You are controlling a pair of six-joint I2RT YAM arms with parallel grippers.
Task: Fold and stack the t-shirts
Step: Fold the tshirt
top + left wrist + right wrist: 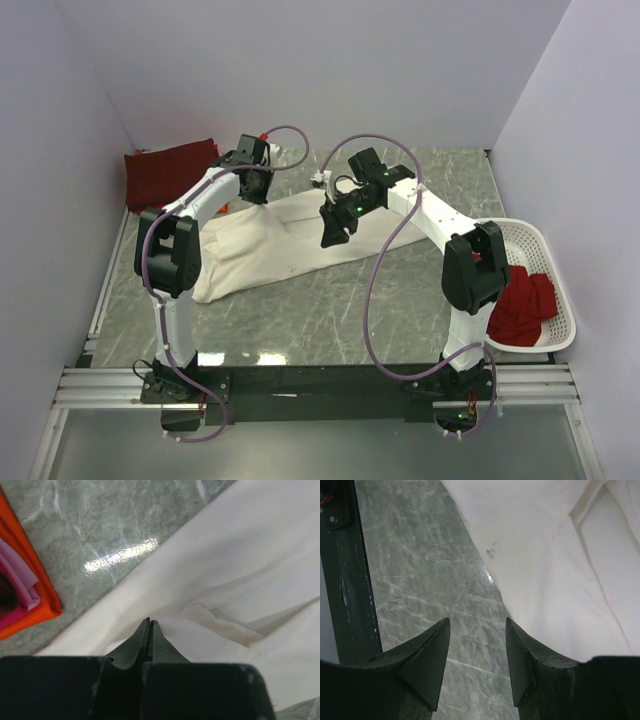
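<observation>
**Top external view.** My left arm reaches to the far left of the grey marbled counter (pixel 330 310). My left hand (pixel 256 195) is at the far edge of the cream-white t-shirt (pixel 270 245), which lies spread and rumpled across the middle of the counter. The maroon t-shirt (pixel 170 175) lies at the far-left corner, near that hand. My right hand (pixel 331 238) points down over the near edge of the cream-white t-shirt, about midway along its length. A white lattice basket (pixel 535 235) stands at the counter's right edge and holds the red t-shirt (pixel 522 305).

**Left wrist view.** The fingers of my left hand (pixel 150 630) are pressed fully together, with their tips raised above the counter, at the cream-white t-shirt beside a raised fold. I cannot tell whether any cloth is caught between them. At the left edge lies the folded orange t-shirt (pixel 37 575), with a pink layer (pixel 20 575) showing inside it. A strip of bare counter separates it from the cream cloth.

**Right wrist view.** My right hand (pixel 475 650) stands about half open and holds nothing, with bare counter showing between its fingers. The cream-white t-shirt fills the upper right and bears a few small dark specks (pixel 492 550). A dark rail (pixel 347 580) runs down the left side.
</observation>
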